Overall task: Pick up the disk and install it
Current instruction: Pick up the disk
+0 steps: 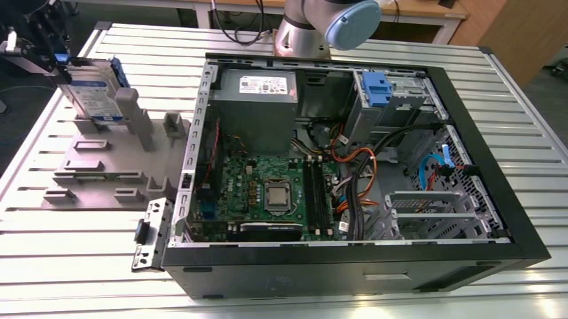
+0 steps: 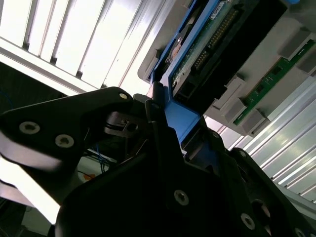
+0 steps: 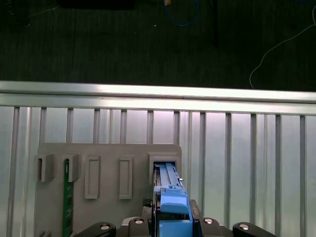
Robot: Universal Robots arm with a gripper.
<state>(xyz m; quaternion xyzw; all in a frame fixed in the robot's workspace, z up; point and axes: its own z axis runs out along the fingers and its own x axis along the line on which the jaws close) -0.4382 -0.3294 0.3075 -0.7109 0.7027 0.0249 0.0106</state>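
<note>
The disk [image 1: 92, 93] is a silver drive with a white-and-blue label and a blue rail frame. It stands on edge, tilted, at the far end of the grey holder block [image 1: 98, 166] at the exterior view's left. My gripper [image 1: 55, 58] is at the disk's upper end, shut on the blue rail. In the second wrist view the black fingers [image 2: 148, 106] clamp the blue rail, and the disk's underside [image 2: 217, 44] runs away from them. In the first wrist view the disk [image 3: 170, 197] is seen end-on between the finger bases, over a slot of the holder [image 3: 98, 153]. Whether it still sits in that slot I cannot tell.
An open black computer case [image 1: 355, 166] lies on the slatted metal table [image 1: 71, 266], with a motherboard, cables, a grey power-supply box [image 1: 257, 93] and a silver cage with a blue latch [image 1: 377, 90]. The arm's base [image 1: 320, 26] stands behind the case. A green board [image 3: 66, 197] sits in another holder slot.
</note>
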